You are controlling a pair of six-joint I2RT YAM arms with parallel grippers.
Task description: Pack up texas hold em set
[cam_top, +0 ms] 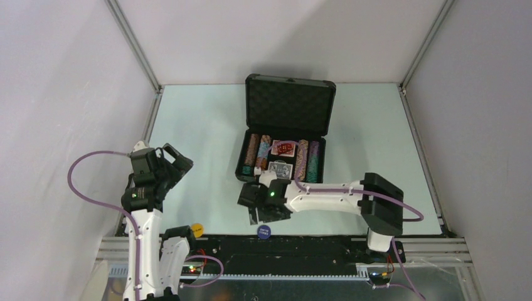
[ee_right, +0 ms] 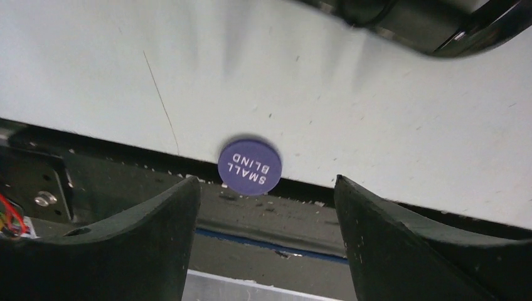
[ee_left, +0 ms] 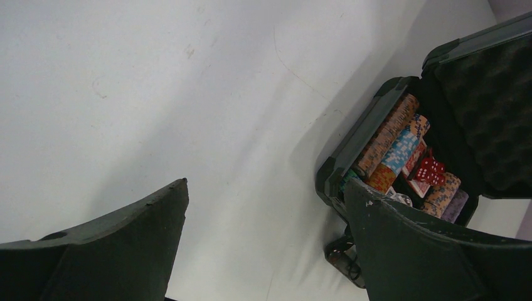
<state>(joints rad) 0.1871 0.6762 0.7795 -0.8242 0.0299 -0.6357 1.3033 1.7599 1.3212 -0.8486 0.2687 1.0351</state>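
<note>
The black case (cam_top: 243,168) lies open in the middle of the table, its foam-lined lid (cam_top: 288,103) standing up behind. Rows of striped poker chips (cam_top: 253,152) fill it beside two card decks (cam_top: 283,148), and red dice (ee_left: 430,170) rest on the red deck. A purple "SMALL BLIND" button (ee_right: 250,167) lies at the table's near edge, partly over the gap. My right gripper (ee_right: 265,180) hovers open just above and behind it, holding nothing. A yellow button (cam_top: 197,229) lies near the left arm's base. My left gripper (ee_left: 266,183) hangs open and empty, left of the case.
A black rail (cam_top: 313,248) and an aluminium frame run along the near edge, below the purple button. Grey walls and corner posts (cam_top: 135,47) enclose the table. The case's front rim (ee_left: 351,150) is close to my right gripper.
</note>
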